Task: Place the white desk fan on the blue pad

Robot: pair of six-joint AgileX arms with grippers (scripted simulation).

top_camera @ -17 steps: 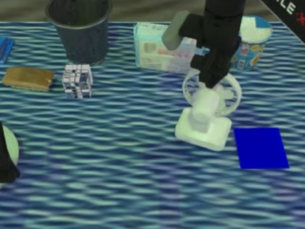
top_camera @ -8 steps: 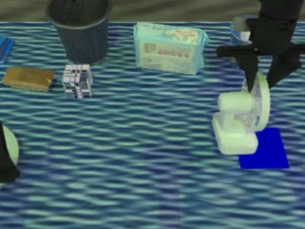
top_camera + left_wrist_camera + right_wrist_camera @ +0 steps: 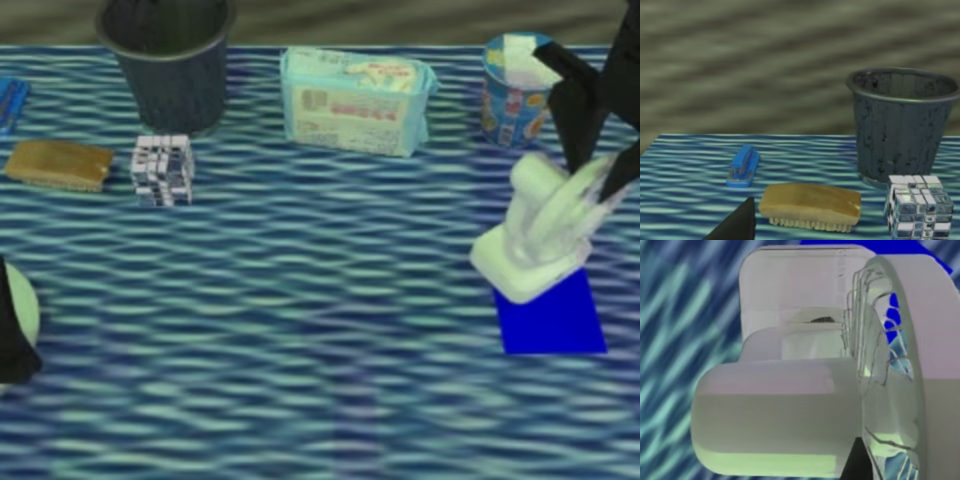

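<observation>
The white desk fan (image 3: 540, 235) hangs tilted at the table's right side. My right gripper (image 3: 597, 172) is shut on its round cage head from above. Its squarish base (image 3: 522, 268) overlaps the far left corner of the blue pad (image 3: 552, 322); whether it touches the pad I cannot tell. The right wrist view is filled by the fan's motor housing (image 3: 775, 415), base (image 3: 800, 285) and cage (image 3: 890, 365), with the blue pad (image 3: 892, 305) showing through the wires. My left arm (image 3: 10, 330) stays parked at the left edge.
Along the back stand a dark bucket (image 3: 168, 60), a pale blue tissue pack (image 3: 355, 100) and a printed tub (image 3: 515, 95). At the left lie a mirrored cube (image 3: 162, 170), a wooden brush (image 3: 58, 163) and a blue stapler (image 3: 8, 100).
My right gripper has carried the fan to the right and turned it. Its base has gone from left of the blue pad to over the pad's corner. The left arm has not moved.
</observation>
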